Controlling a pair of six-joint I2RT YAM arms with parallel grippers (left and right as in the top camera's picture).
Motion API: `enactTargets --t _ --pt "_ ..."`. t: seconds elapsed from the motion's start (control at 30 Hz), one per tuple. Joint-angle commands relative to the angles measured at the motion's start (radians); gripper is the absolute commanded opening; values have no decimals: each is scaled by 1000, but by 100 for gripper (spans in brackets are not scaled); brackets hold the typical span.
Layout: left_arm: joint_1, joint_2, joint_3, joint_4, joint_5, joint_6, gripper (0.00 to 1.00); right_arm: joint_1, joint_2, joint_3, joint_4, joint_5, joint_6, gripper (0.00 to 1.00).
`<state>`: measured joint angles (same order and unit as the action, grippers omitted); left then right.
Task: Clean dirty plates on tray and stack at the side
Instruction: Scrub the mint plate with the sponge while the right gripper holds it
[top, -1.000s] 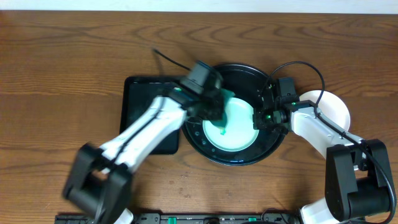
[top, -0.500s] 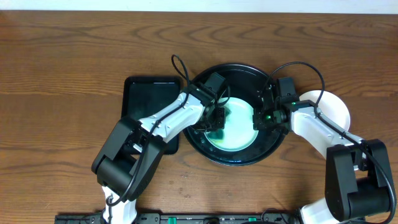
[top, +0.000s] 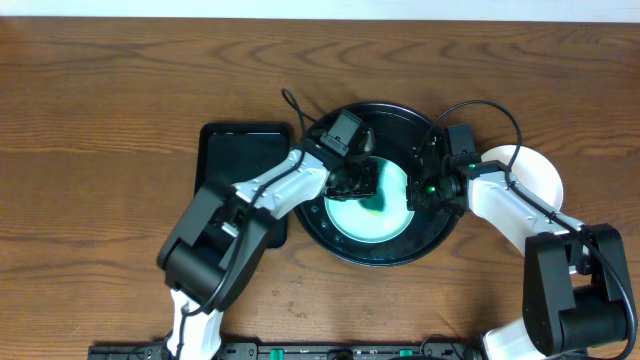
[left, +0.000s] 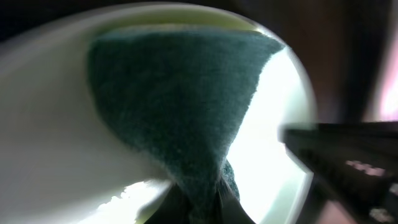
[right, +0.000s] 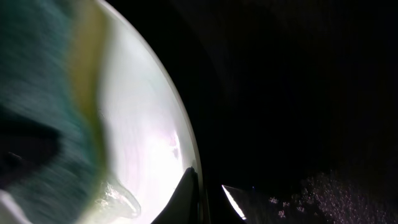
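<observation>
The left arm has swung in from the lower left, where it was a blur a second ago. Its left gripper (top: 362, 185) has shifted right, from the plate's left side to over the middle of the plate. The right arm and both trays lie as they did.

Everything stands on a brown wooden table (top: 100, 80) that fills most of the overhead view; only a white strip shows beyond it. At the left lies a rectangular black tray (top: 230, 160), partly covered by the left arm. Just beside it to the right is the round black tray (top: 330, 240), and a mint-green plate (top: 350, 215) lies inside it. The left gripper is pinched tight on a green cloth (left: 180, 106), which hangs down onto the plate's surface. At the plate's right edge the right gripper (top: 422, 188) is pressed together on the rim. Further right, outside the round tray, a white plate (top: 535, 175) rests on the table, half under the right arm.

The left wrist view is blurred, and the cloth hides most of the plate's centre. The right wrist view is mostly black, showing the plate's curved rim and, at the left, the green cloth. Whether a smear lies on the plate cannot be told.
</observation>
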<state>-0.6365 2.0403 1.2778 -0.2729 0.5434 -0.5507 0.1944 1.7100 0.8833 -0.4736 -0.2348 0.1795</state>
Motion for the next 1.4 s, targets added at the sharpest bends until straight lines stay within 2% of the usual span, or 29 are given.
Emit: enactTargets --t 0.0,0.17,0.3,0.47,0.6,0.7,0.8,0.87,1.0,1.07,1.13,1.2,1.37 --pt "-32 36 -5 32 207 -32 8 12 10 -11 -21 47 6 1" --pt "-21 48 -5 10 115 -27 8 12 10 -11 -21 47 6 1" --pt "22 47 -5 -90 -135 -27 7 12 10 -11 -24 47 6 1" --pt "68 47 -5 -224 -561 -14 7 12 10 -11 -32 47 6 1" --pt "87 47 11 -312 -738 7 7 12 10 -11 -31 47 6 1" --pt "89 47 23 -360 -799 24 7 12 10 -11 -31 47 6 1" --pt "80 47 23 -382 -785 41 8 12 10 -11 -31 47 6 1" --pt "71 47 23 -396 -719 48 8 12 10 -11 -31 47 6 1" --pt "56 47 18 -375 -378 69 7 12 10 -11 -31 47 6 1" --pt "44 47 2 -305 -140 84 7 12 10 -11 -31 47 6 1" --pt "24 47 -11 -235 16 86 8 12 10 -11 -31 47 6 1" --pt "-1 47 -14 -200 76 86 8 12 10 -11 -31 47 6 1" --pt "-58 47 -14 -220 77 86 8 12 10 -11 -32 47 6 1"
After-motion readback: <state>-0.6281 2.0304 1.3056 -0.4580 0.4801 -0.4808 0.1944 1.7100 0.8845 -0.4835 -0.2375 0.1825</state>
